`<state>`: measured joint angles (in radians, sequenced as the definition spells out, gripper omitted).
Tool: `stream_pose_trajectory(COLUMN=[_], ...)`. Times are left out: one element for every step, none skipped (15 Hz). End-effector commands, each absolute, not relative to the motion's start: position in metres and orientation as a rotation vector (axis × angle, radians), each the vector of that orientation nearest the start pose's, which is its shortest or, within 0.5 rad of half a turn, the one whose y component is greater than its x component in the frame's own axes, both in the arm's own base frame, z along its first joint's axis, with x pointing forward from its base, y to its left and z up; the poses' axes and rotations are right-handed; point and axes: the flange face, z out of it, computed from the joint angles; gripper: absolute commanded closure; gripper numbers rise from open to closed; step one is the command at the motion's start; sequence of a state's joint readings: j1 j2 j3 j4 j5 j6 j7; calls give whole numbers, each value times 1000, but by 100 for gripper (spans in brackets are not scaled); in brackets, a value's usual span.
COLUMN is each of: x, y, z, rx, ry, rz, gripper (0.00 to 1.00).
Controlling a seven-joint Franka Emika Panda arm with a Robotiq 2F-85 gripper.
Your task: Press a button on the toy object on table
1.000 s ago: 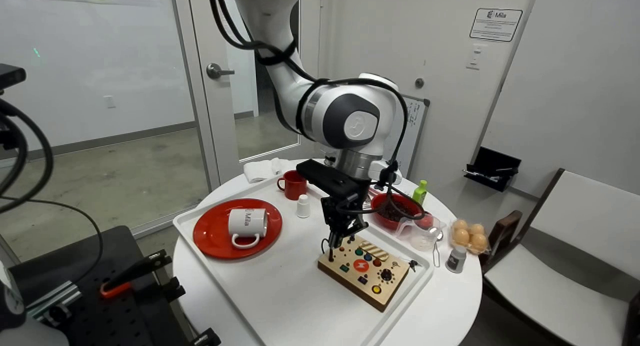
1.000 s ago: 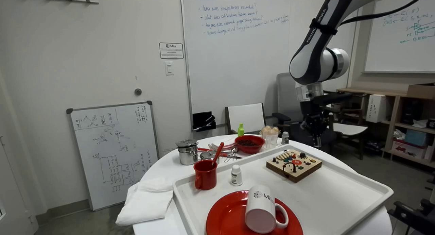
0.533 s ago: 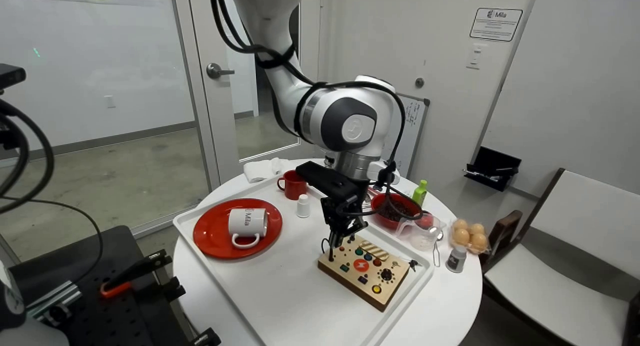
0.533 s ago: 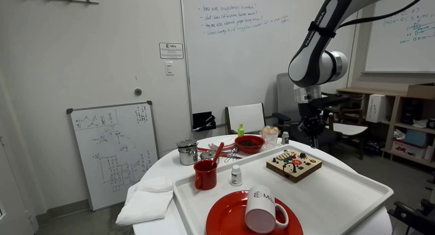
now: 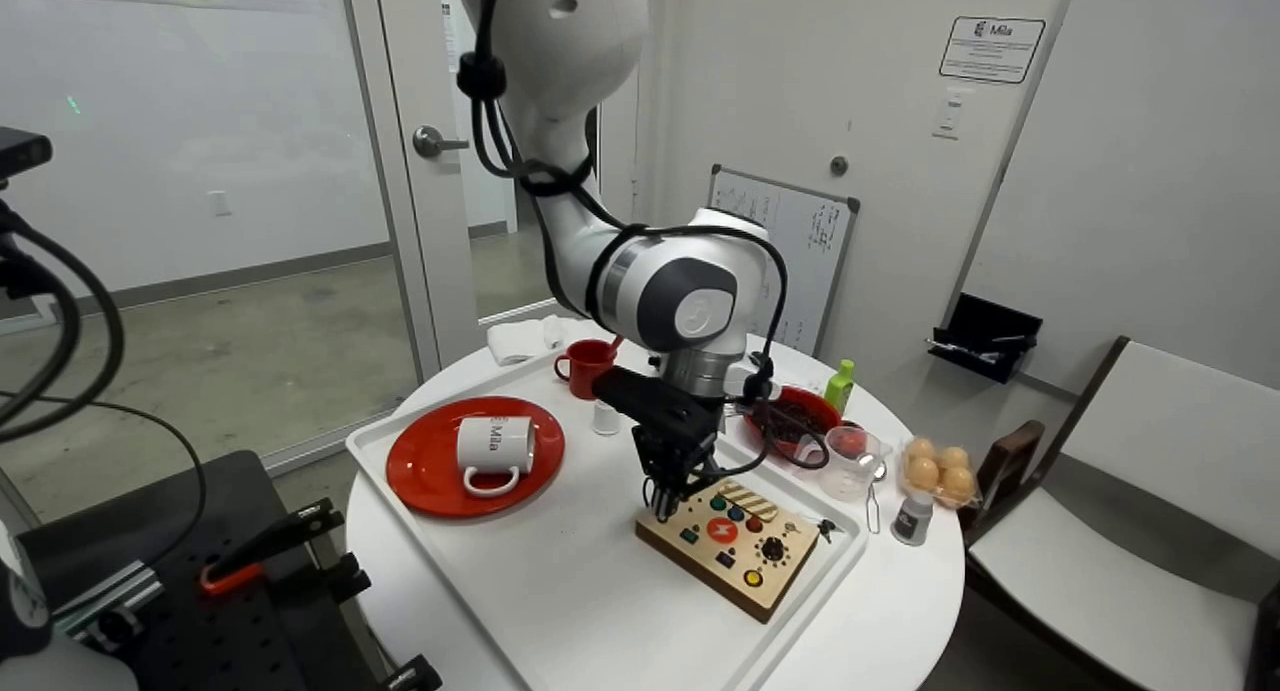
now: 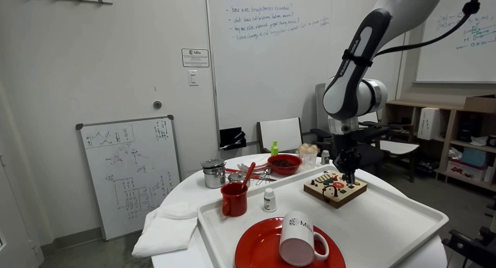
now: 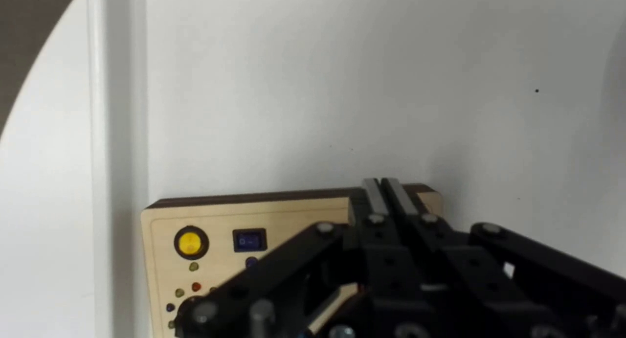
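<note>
Hanging by a long edge of the toy board point(image 5: 730, 544), empty fingers point(image 7: 374, 197) are closed together, probably to make one blunt prod for pressing.

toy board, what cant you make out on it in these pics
In the wrist view, much of the toy board is behind the gripper or cut off by the bottom edge.
In an exterior view, the gripper covers part of the board's side toward the red plate.
In both exterior views, the yellow button is too small to tell if pressed.
No view settles whether the fingertips touch the board.
</note>
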<state>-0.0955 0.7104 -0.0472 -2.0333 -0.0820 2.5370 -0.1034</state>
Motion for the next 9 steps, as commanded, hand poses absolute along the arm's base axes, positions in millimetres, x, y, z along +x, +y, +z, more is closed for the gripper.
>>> stream_pose_trajectory(x=[555,557,558,559,560,561,562,563,565], y=[-81,-81,-82,-83,-83,-83,-85,-88,-91], z=[67,60,56,54,53,54,52,50,47], rx=[-3166,-3165,-3164,-3164,-3164,-3165,-3176,-3168,-3170], ry=[-73,-80,-83,-84,-85,-85,-55,-49,-45], rz=[350,356,359,359,357,355,349,346,350], gripper=[93,93,93,93,93,94,95,94,95])
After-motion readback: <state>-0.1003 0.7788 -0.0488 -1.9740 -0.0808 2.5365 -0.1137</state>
